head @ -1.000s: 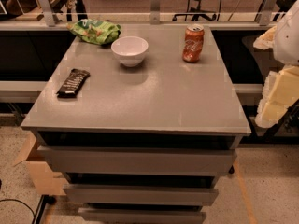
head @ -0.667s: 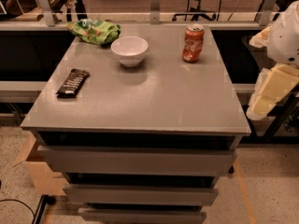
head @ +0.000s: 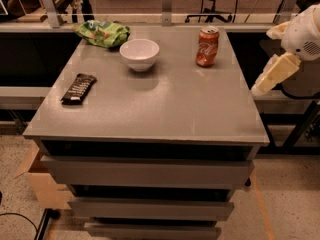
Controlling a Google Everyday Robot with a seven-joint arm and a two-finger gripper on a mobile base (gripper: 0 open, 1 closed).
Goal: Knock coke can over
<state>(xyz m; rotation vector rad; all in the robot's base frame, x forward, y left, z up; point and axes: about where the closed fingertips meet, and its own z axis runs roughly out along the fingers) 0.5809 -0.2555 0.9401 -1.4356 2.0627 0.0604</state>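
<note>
The coke can stands upright at the back right of the grey table top. It is red-orange with white script and a silver top. My gripper hangs off the table's right edge, in front of and to the right of the can. It is cream-coloured, slants down to the left from the white arm joint, and touches nothing. A wide gap lies between it and the can.
A white bowl sits at the back middle, left of the can. A green chip bag lies at the back left. A dark snack bar lies near the left edge. A cardboard box stands on the floor at lower left.
My gripper has dropped a little and swung in toward the table's right edge. The can, bowl, bag and bar have not moved.
</note>
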